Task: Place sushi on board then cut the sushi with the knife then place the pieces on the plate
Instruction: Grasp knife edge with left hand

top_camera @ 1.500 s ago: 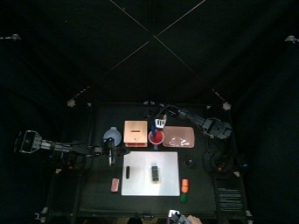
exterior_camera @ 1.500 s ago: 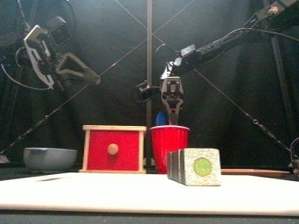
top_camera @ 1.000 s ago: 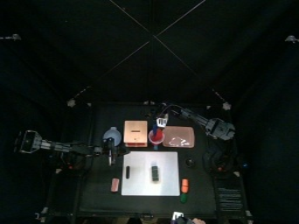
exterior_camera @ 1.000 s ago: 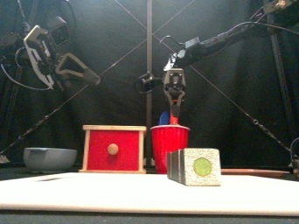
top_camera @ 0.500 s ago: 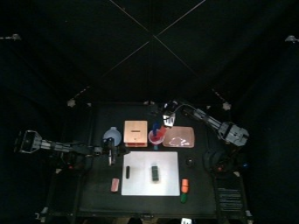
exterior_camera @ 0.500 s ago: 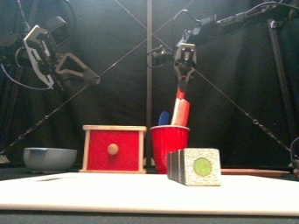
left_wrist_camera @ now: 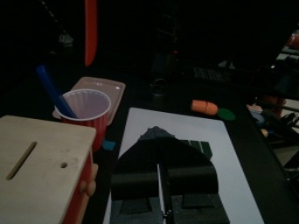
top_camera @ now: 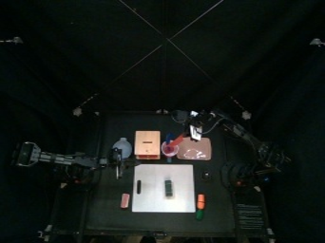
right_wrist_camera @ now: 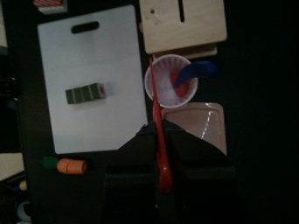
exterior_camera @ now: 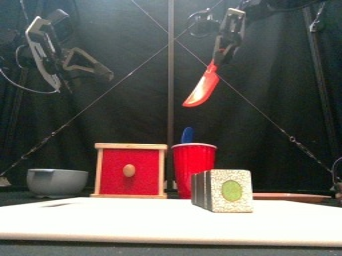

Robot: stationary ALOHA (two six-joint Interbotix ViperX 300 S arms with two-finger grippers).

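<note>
Top view, biggest first: the counter carries everything, and both sets of jaws are up off it.
- The white cutting board lies flat, below and in front of the right jaws. In the left wrist view it is ahead of the left jaws' tips.
- The wooden box with the red drawer front stands behind the board, below the right jaws and off to their left.
- The pink tray sits below the right jaws, off to their right.
- The blue-grey bowl is close to the left jaws, on the far side of the box from the right jaws.

Jaws:
- On the right gripper, the jaws are clamped on the handle of the red knife. The blade hangs down at a tilt, its tip touching nothing.
- The red cup stands below those jaws, well apart from the held knife, between box and tray. The blue knife stands in it.
- The left gripper is high at the counter's left side. Its jaws are closed together with nothing in them.

Task item: the sushi roll is on the board with its blocks together, one round green end facing front. It is below the right jaws and toward the front, and just right of the left jaws' tips in the left wrist view. Neither set of jaws touches it.

Small stuff: an orange toy lies off the board's right edge and a pink toy off its left edge, both well apart from either jaws.
</note>
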